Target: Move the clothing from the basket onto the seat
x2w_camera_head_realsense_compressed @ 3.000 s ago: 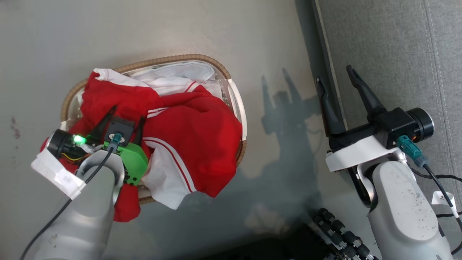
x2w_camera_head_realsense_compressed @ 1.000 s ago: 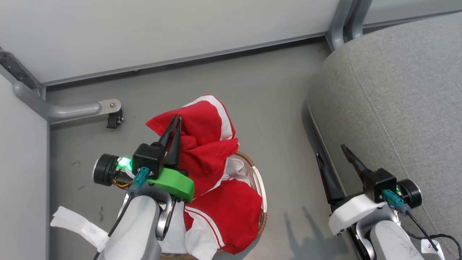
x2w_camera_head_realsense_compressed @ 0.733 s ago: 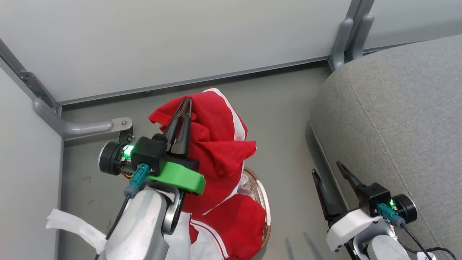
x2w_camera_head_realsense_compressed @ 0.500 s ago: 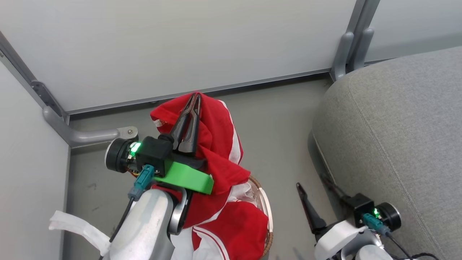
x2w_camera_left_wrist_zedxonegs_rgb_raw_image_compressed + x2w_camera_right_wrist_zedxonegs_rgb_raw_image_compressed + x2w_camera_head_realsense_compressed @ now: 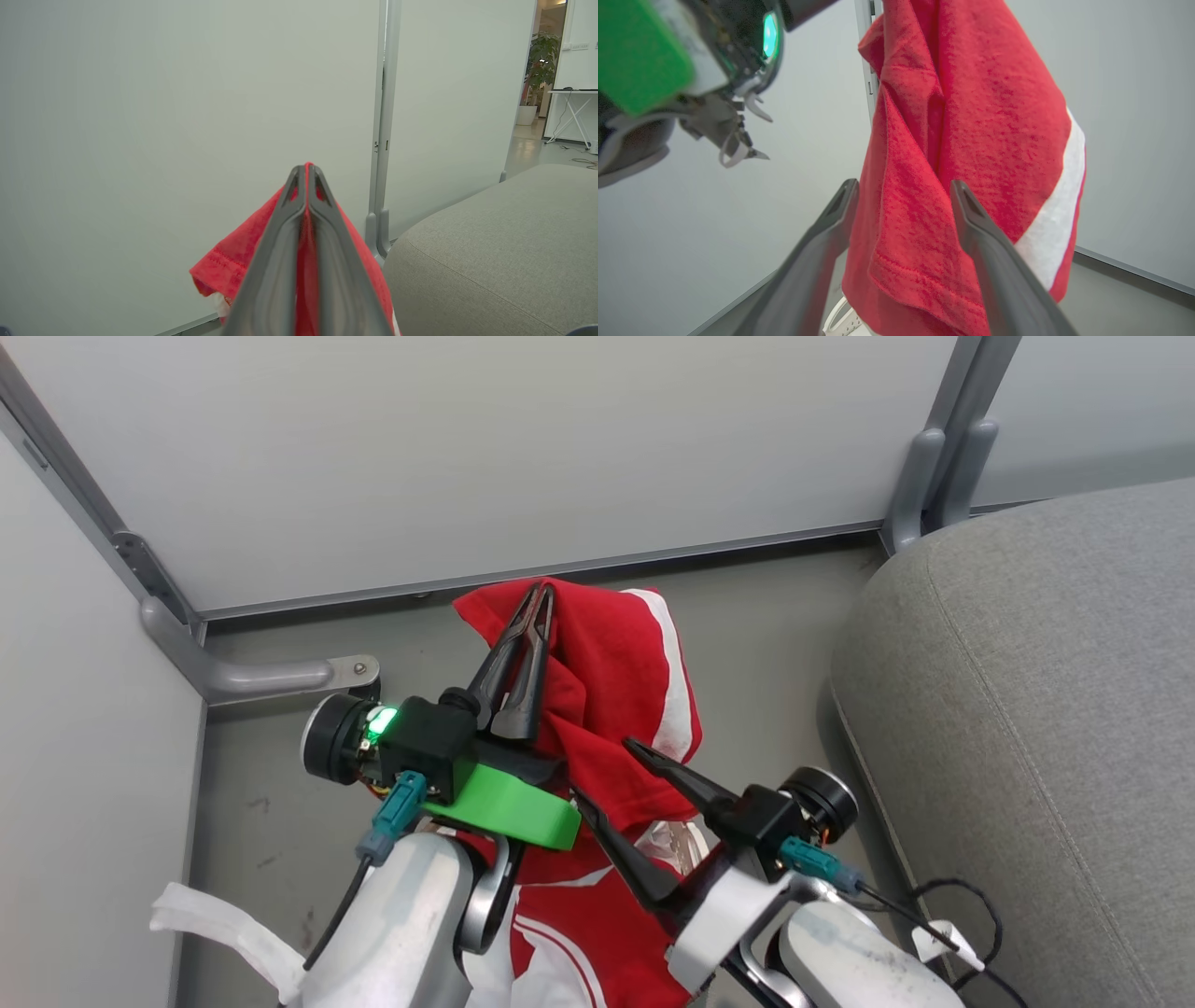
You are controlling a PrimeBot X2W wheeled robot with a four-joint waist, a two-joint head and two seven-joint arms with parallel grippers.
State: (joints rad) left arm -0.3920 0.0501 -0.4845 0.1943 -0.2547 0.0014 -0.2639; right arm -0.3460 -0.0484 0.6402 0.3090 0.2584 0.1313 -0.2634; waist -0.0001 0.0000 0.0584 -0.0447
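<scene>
One garment point(image 5: 616, 681) raised, right tool point(image 5: 602, 768) now open in front of it

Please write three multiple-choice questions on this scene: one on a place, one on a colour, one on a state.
1. Where is the seat, relative to the hanging red garment? A. on the robot's right B. on the robot's left C. under it
2. The garment's stripe is: A. blue B. white C. black
3. The right gripper is: A. shut and empty B. shut on the garment C. open in front of the garment
Answers: 1 A, the grey cushion lies at the head view's right; 2 B, a white band crosses the red cloth; 3 C, its fingers stand apart in front of the cloth.
</scene>
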